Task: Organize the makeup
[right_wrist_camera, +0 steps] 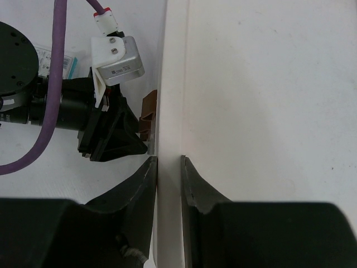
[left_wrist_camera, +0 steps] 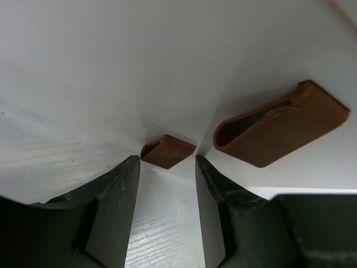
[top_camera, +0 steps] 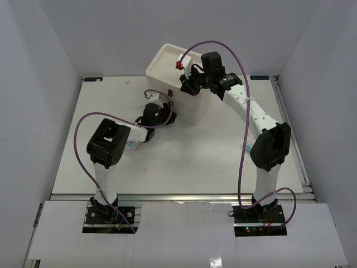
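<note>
Left wrist: left gripper [left_wrist_camera: 167,167] fingers apart, nothing held. The tips flank 1 brown drawer handle [left_wrist_camera: 167,151]; can't tell if they touch it. A 2nd handle [left_wrist_camera: 279,125] sits up-right of it on the cream box [left_wrist_camera: 139,56] front, so 2 handles in this view. Rest of the box is cut off.

Right wrist: right gripper [right_wrist_camera: 168,162] straddles the box's thin wall [right_wrist_camera: 170,84]. Both fingers look pressed on it, so clamped on the wall. 1 handle is seen edge-on, left of the wall.

Makeup: 2 sachets w/ blue print show, 1 by the right arm, the other flat on the table [top_camera: 223,156] behind the left arm and mostly hidden by the arm and cable.

Top cam: 1 box, both grippers at it. Box inside can't be made out.
</note>
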`<state>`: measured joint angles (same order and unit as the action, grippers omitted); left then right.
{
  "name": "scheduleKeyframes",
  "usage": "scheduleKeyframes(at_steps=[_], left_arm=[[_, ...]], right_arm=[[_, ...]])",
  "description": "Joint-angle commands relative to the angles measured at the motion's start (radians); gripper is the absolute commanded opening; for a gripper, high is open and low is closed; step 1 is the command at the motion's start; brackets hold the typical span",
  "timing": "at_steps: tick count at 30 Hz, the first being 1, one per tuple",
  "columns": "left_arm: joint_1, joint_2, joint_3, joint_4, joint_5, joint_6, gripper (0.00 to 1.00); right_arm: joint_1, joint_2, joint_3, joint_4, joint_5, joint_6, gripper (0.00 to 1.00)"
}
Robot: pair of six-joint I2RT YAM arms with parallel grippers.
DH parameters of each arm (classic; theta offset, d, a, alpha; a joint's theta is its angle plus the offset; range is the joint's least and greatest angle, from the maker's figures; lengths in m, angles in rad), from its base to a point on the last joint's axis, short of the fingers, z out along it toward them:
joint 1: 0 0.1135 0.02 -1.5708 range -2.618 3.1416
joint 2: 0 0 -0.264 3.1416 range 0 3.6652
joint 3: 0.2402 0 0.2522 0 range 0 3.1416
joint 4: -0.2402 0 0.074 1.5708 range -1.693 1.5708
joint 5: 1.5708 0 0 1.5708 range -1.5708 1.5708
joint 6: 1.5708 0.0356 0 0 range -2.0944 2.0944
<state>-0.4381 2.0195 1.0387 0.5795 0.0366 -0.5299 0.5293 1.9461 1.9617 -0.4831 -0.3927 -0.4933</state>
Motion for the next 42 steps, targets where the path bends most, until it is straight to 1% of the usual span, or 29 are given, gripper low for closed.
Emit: scheduleKeyframes(at_steps=[1, 4, 6, 8, 10, 13, 15, 17, 19, 21, 22, 23, 28, 31, 36, 40, 42], left_arm=[[-0.002, -0.030, 0.031, 0.038, -0.021, -0.010, 0.57], [-0.002, -0.052, 0.016, 0.031, -0.042, 0.004, 0.61], [-0.002, -0.063, 0.002, 0.032, -0.048, 0.007, 0.62], [-0.002, -0.109, -0.028, 0.033, -0.042, 0.010, 0.63], [-0.002, -0.167, -0.069, 0.037, -0.040, 0.017, 0.64], [-0.002, -0.267, -0.127, 0.021, -0.038, 0.045, 0.66], [-0.002, -0.372, -0.183, -0.006, -0.038, 0.062, 0.69], [-0.002, -0.465, -0.223, -0.043, -0.040, 0.096, 0.75], [-0.001, -0.544, -0.248, -0.104, -0.045, 0.120, 0.86], [0.002, -0.651, -0.279, -0.151, -0.041, 0.147, 0.95], [0.007, -0.698, -0.289, -0.180, -0.013, 0.158, 0.98], [0.014, -0.750, -0.292, -0.203, 0.033, 0.170, 0.98], [0.028, -0.954, -0.293, -0.434, 0.109, 0.158, 0.98], [0.030, -1.039, -0.294, -0.541, 0.170, 0.195, 0.98], [0.030, -1.141, -0.327, -0.674, 0.212, 0.319, 0.98], [0.030, -1.213, -0.384, -0.677, 0.222, 0.346, 0.98], [0.030, -1.233, -0.395, -0.676, 0.235, 0.342, 0.98]], right_arm=[[0.014, 0.000, 0.032, -0.041, -0.046, 0.037, 0.34], [-0.001, -0.049, 0.036, -0.040, -0.036, 0.052, 0.53], [-0.012, -0.090, 0.029, -0.035, -0.024, 0.060, 0.64], [-0.037, -0.155, 0.001, -0.018, 0.007, 0.066, 0.75], [-0.067, -0.256, -0.040, 0.006, 0.028, 0.075, 0.85], [-0.125, -0.364, -0.122, 0.050, 0.034, 0.098, 0.93], [-0.210, -0.458, -0.217, 0.062, 0.000, 0.129, 0.96], [-0.299, -0.539, -0.315, 0.066, -0.053, 0.158, 0.98], [-0.393, -0.644, -0.483, 0.077, -0.082, 0.173, 0.91], [-0.457, -0.725, -0.664, 0.093, -0.022, 0.214, 0.90], [-0.484, -0.785, -0.745, 0.094, 0.003, 0.246, 0.90], [-0.518, -0.828, -0.834, 0.093, 0.012, 0.254, 0.90], [-0.737, -0.948, -1.097, 0.084, -0.061, 0.345, 0.91], [-0.859, -0.945, -1.201, 0.091, -0.074, 0.435, 0.93], [-0.916, -0.852, -1.232, 0.115, 0.010, 0.515, 0.98], [-0.948, -0.785, -1.235, 0.141, 0.020, 0.561, 1.00], [-0.962, -0.759, -1.240, 0.156, 0.015, 0.571, 0.98]])
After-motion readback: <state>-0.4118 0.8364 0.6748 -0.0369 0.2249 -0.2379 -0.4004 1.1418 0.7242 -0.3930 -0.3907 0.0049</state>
